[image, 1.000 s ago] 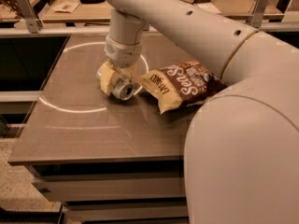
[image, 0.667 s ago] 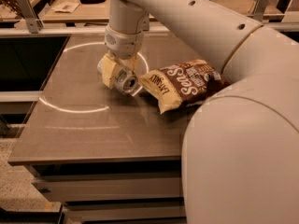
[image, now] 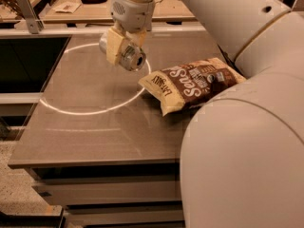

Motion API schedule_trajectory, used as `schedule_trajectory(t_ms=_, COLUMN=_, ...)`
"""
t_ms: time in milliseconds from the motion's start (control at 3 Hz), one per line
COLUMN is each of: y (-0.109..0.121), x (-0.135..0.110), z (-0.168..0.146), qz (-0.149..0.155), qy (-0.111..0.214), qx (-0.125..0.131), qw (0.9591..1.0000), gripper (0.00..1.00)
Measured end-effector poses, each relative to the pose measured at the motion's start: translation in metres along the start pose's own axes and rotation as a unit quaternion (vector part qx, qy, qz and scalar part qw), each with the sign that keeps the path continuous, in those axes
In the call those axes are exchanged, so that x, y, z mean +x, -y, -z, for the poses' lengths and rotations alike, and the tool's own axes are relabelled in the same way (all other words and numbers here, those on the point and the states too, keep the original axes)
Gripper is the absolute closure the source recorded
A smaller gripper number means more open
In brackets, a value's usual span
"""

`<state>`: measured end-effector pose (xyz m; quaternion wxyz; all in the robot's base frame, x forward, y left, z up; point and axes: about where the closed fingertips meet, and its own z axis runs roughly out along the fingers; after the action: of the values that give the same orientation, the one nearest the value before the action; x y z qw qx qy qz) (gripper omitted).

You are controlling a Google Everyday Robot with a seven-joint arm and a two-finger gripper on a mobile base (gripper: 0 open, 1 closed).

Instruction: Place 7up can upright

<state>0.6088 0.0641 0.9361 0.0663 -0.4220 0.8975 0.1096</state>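
Observation:
My gripper point(image: 124, 50) hangs from the white arm over the back middle of the brown table point(image: 95, 122). It is shut on the 7up can point(image: 131, 57), a silvery can held on its side, its round end facing the camera. The can is lifted clear of the tabletop, above the white ring of light. A cream finger point(image: 114, 46) covers the can's left side.
A brown-and-yellow chip bag point(image: 192, 83) lies on the table to the right of the can. My own white arm and body fill the right side of the view. Another table with small items stands behind. The table's front edge is near.
The gripper has risen with the can, lifting it off the tabletop and a little toward the back. The chip bag has not moved.

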Motion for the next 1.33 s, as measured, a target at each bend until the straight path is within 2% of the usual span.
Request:
schedule_trajectory(t_ms=333, y=0.002, x=-0.005, z=0.006, qz=-0.025, qy=0.026, qx=-0.048, qw=0.9982, gripper=1.0)
schedule_trajectory(t_ms=667, y=0.019, x=0.022, z=0.02, qz=-0.124, qy=0.062, qx=-0.146, qw=0.9795, gripper=1.0)
schedule_trajectory(t_ms=1000, y=0.013, x=0.038, z=0.042, qz=-0.183, qy=0.085, qx=-0.241, qw=0.9492, gripper=1.0)
schedule_trajectory(t_ms=1333, y=-0.003, x=0.043, z=0.071, qz=-0.206, qy=0.101, qx=-0.329, qw=0.9158, gripper=1.0)
